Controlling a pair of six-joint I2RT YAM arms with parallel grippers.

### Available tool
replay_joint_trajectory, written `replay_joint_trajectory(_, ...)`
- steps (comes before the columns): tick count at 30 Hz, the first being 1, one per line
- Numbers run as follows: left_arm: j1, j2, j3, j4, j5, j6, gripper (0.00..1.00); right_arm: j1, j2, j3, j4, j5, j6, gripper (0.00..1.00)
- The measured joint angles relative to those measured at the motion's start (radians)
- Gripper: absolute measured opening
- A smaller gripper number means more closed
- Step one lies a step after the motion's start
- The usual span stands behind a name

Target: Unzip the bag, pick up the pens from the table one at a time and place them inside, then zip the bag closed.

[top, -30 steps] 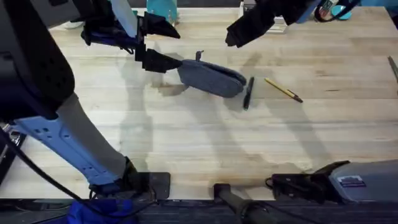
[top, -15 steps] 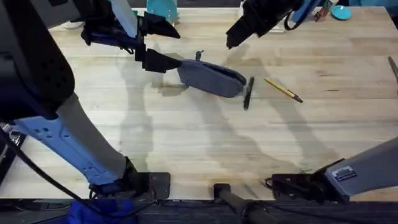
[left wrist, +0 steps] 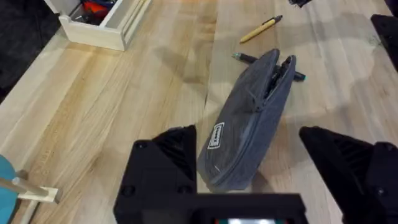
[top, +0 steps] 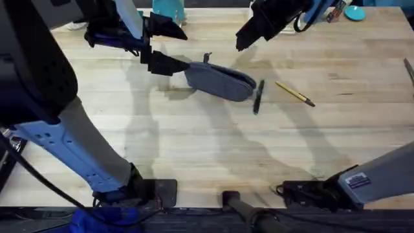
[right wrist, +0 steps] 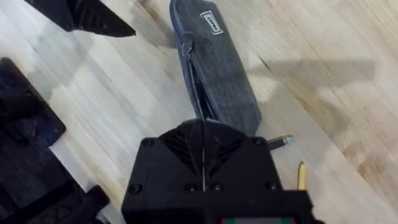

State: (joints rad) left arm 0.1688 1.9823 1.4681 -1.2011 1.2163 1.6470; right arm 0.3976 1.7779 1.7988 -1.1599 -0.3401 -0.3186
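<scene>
The blue-grey bag (top: 220, 81) lies slanted on the table (top: 194, 142), its zipper pull standing up near the left end. My left gripper (top: 186, 50) is open, and in the left wrist view its fingers (left wrist: 168, 162) straddle the bag's (left wrist: 252, 124) near end. My right gripper (top: 240, 43) hovers past the bag's far side, shut with nothing in it. The right wrist view shows it (right wrist: 203, 134) above the bag (right wrist: 217, 68). A dark pen (top: 258, 97) lies against the bag's right end. To its right lies a yellow pen (top: 295, 93).
A teal object (top: 167, 10) stands at the table's far edge, with another teal item (top: 354, 11) at the far right. A white open box (left wrist: 102, 22) holding red things sits beyond the bag in the left wrist view.
The right arm has shifted slightly, its gripper staying over the spot beyond the bag. The left gripper, bag and pens have not moved.
</scene>
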Motion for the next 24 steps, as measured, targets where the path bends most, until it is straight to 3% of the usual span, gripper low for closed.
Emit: replay_joint_trajectory(24,0.000,0.000,0.000,0.000,0.000,0.000,0.994,0.052,0.000,-0.231,0.193,0.030,-0.083,0.030)
